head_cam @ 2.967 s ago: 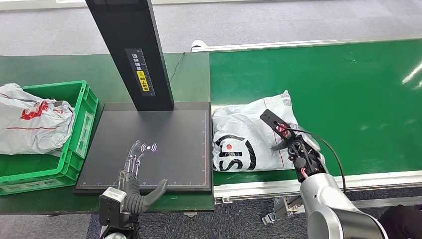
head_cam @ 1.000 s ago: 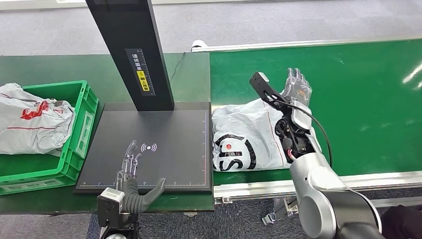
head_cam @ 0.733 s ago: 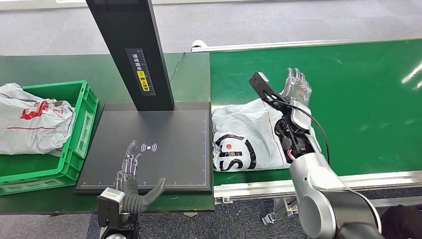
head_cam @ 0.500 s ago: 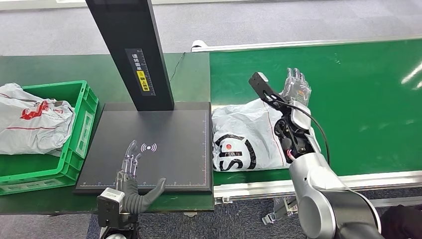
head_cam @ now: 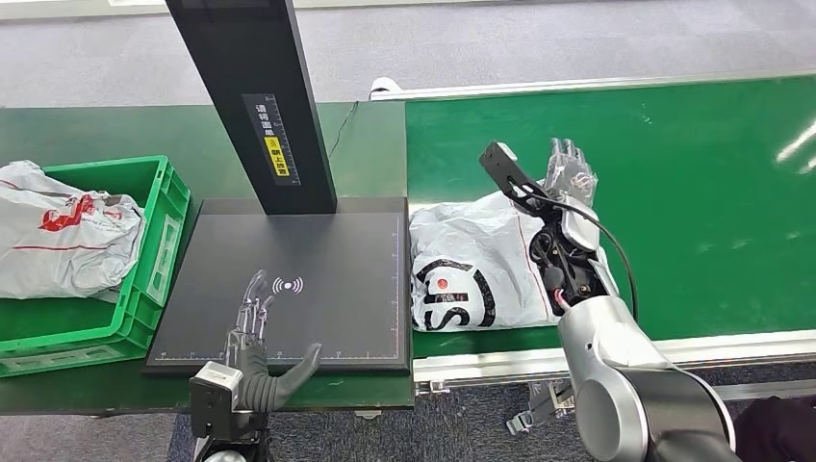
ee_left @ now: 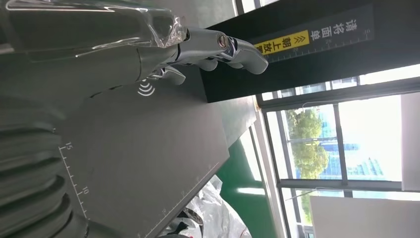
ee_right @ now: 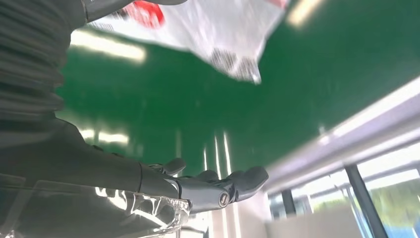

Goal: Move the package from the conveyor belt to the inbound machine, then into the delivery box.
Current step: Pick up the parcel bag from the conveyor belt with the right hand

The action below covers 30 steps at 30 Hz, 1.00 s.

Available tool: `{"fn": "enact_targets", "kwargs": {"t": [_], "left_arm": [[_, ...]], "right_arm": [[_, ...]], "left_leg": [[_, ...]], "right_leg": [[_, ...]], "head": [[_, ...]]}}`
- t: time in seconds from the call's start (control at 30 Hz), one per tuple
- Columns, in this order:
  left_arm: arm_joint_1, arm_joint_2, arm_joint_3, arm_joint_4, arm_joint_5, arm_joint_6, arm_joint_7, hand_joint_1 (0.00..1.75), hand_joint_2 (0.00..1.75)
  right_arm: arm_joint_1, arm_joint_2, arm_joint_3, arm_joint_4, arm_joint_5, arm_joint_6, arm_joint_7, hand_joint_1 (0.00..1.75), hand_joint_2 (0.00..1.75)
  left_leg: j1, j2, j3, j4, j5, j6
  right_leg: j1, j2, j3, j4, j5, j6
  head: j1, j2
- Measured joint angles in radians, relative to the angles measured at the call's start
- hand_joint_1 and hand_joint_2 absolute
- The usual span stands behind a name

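Package (head_cam: 476, 260), white plastic with a black-and-red print, lies on the green conveyor belt (head_cam: 693, 183) at the belt's left end, its left edge just beside the black platform of the inbound machine (head_cam: 289, 289). The bag is crumpled and flat on the belt, with one corner showing against the green in the right wrist view (ee_right: 233, 44).

The right hand (head_cam: 570, 171) hovers over the belt beyond the package's far right corner, fingers stretched out straight and slightly apart, holding nothing. The wrist and forearm behind it cross above the package's right edge, so the bag lies mostly to the left of and nearer than the hand. Whether the hand touches the bag's corner cannot be told from the head view; in the right wrist view the extended fingers (ee_right: 218, 186) stand apart from the bag, with bare green belt between them.

The left hand (head_cam: 260, 342) rests at the near edge of the machine's platform, fingers extended flat toward the white scan symbol (head_cam: 287, 285) and thumb spread to the side, empty. The left wrist view shows the same straight fingers (ee_left: 223, 47) pointing at the machine's black column (head_cam: 255, 106) with its yellow label.

The green delivery box (head_cam: 144, 279) stands on the table to the left of the machine, touching or just beside its platform, and holds another white bag (head_cam: 58, 241) with red markings. The package is well apart from the box, with the whole platform between them.
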State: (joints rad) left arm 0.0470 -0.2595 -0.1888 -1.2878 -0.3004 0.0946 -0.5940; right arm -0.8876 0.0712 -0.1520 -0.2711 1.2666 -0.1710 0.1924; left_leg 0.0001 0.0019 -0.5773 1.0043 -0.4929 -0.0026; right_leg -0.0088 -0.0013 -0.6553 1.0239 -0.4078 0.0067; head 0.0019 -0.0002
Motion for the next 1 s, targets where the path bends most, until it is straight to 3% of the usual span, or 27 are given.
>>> {"fn": "enact_targets", "kwargs": {"t": [0.17,0.27,0.33,0.5,0.77,0.9,1.0], "left_arm": [[-0.033,0.0,0.0,0.032,0.001,-0.009,-0.001,0.0,1.75],[-0.058,-0.002,-0.001,0.059,0.011,-0.019,-0.003,0.0,1.75],[-0.077,-0.006,-0.002,0.077,0.017,-0.024,-0.003,0.0,1.75],[-0.101,-0.014,-0.019,0.098,0.019,-0.023,0.015,0.0,1.75],[-0.135,-0.017,-0.036,0.126,0.014,-0.027,0.03,0.0,1.75],[-0.149,-0.017,-0.042,0.141,0.015,-0.03,0.032,0.0,1.75],[-0.151,-0.017,-0.043,0.142,0.015,-0.03,0.033,0.0,1.75]], "right_arm": [[0.05,0.028,-0.045,0.01,-0.069,0.283,0.001,0.0,1.75],[0.098,0.061,-0.079,0.015,-0.117,0.385,-0.034,0.0,1.75],[0.136,0.099,-0.104,0.017,-0.144,0.385,-0.048,0.0,1.75],[0.213,0.174,-0.136,0.021,-0.147,0.28,-0.009,0.0,1.75],[0.243,0.199,-0.169,0.022,-0.155,0.253,0.032,0.0,1.75],[0.24,0.207,-0.173,0.022,-0.126,0.285,0.097,1.74,1.75],[0.237,0.212,-0.171,0.022,-0.101,0.297,0.132,1.75,1.75]], "left_leg": [[0.0,0.0,0.0,0.0,0.0,0.0],[0.001,0.0,0.0,0.0,0.0,0.0],[0.001,0.001,0.0,0.0,0.0,0.0],[0.001,0.002,0.0,0.0,0.0,0.0],[0.0,0.002,0.003,0.0,0.0,0.0],[0.0,0.001,0.006,0.0,-0.001,0.0],[0.0,0.001,0.008,0.0,-0.001,0.0]], "right_leg": [[0.0,0.0,0.0,0.0,0.0,0.0],[0.001,0.0,0.0,0.0,0.0,0.0],[0.001,0.001,0.0,0.0,0.0,0.0],[0.001,0.001,0.0,0.0,-0.001,-0.001],[0.001,0.0,0.003,0.0,-0.001,-0.001],[0.001,0.0,0.005,0.0,-0.001,-0.001],[0.001,0.0,0.007,0.0,-0.002,-0.001]], "head": [[0.0,0.0],[0.0,0.0],[0.0,0.0],[0.0,0.0],[0.0,0.0],[0.0,0.0],[0.0,0.0]]}}
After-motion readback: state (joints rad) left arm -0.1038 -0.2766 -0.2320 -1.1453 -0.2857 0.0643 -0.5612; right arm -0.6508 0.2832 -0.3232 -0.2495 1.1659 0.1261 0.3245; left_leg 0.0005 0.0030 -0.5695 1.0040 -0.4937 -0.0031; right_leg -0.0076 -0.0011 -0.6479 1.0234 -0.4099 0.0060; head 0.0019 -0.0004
